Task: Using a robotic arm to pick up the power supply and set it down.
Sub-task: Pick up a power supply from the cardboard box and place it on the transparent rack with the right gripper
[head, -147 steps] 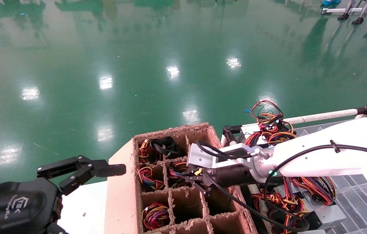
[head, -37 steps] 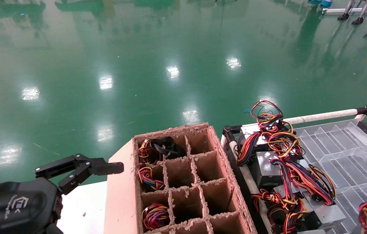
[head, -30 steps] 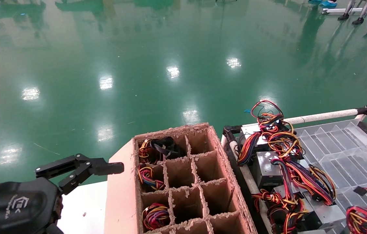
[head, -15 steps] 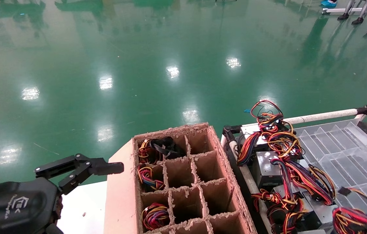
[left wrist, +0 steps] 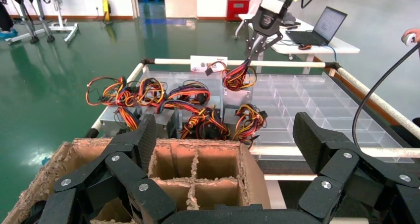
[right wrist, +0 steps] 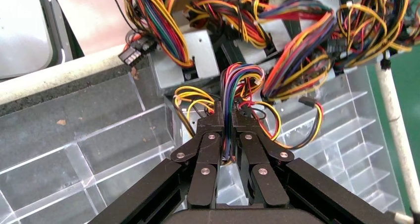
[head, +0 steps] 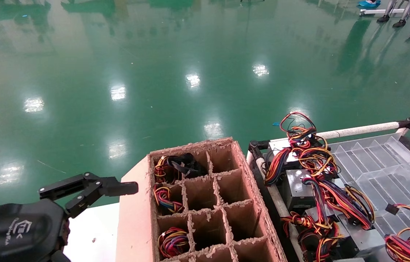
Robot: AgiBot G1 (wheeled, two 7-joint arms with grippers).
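The right gripper point(right wrist: 227, 116) is hanging over the clear tray point(head: 383, 160), its fingers point(right wrist: 214, 122) clenched on the looped wires point(right wrist: 231, 92) of the power supply point(left wrist: 237, 78), which is dangling directly below the fingers and clear of the tray floor. A few seconds ago the right arm was reaching into a middle cell of the cardboard crate point(head: 132, 218). That cell is now showing bare, the arm is gone from over the crate, and over the last second the coloured loop has been shifting about the near right corner of the head view point(head: 405, 247). The lift is therefore judged complete and the carry nearly so. What is remaining is the lowering and release onto the tray, in a free spot beside the supplies point(head: 299, 189) already lying beyond the fingers. The left gripper point(left wrist: 228, 135) is sitting parked beside the crate with its fingers spread wide and nothing between them. Several things are proving hard to read. The grey case of the held unit is largely hidden behind its own wires and the fingers in the right wrist view, so its tilt cannot be told. The head view is cutting off the right arm entirely, leaving only the loop visible there. Whether the grip is taking any metal or only wire is not resolvable, though the pictures are showing only wire between the fingers. The deeper crate cells are lying in shadow.
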